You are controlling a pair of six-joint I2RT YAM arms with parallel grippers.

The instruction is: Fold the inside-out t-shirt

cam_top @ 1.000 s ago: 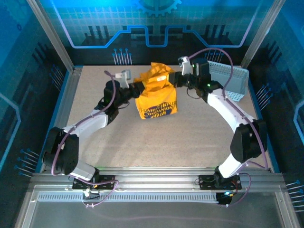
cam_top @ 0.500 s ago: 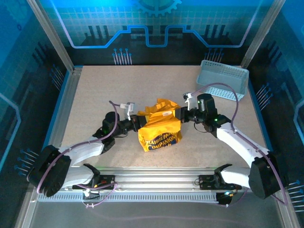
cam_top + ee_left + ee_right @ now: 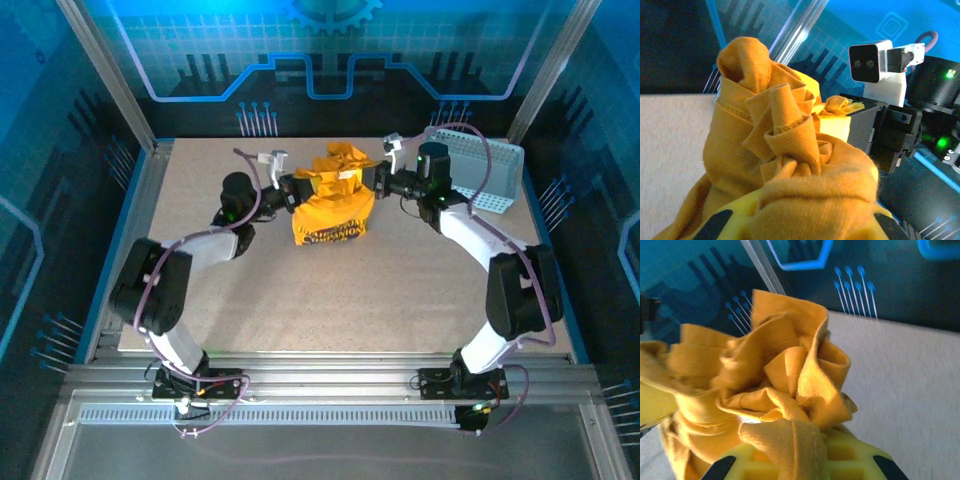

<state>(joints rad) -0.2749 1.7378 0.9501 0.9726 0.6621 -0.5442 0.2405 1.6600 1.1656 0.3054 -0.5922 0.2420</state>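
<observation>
Toward the upper middle of the overhead view, the mustard-yellow t-shirt (image 3: 335, 205) hangs bunched between the two grippers, above the speckled table (image 3: 330, 290). The left gripper (image 3: 298, 188) meets the cloth's left edge and the right gripper (image 3: 377, 184) meets its right edge, and the two face each other across the garment. Both are clamped tight on the fabric, each pinching a gathered wad of it.

Below the line of the grips the shirt drops in a rough block, with dark printed lettering across its lower part. Whether the hem touches the table I cannot tell. At the upper right of that view sits a pale grey perforated basket (image 3: 490, 172), apart from the shirt and just behind the right arm's wrist.

Seen from the left wrist, the shirt crowds the centre and bottom of the frame in twisted folds, spilling over the yellow fingers (image 3: 737, 212). The right gripper's black body closes in on it from the right. Seen from the right wrist, the cloth piles up from the lower left to the centre, draped over that gripper's yellow fingers (image 3: 840, 455).
</observation>
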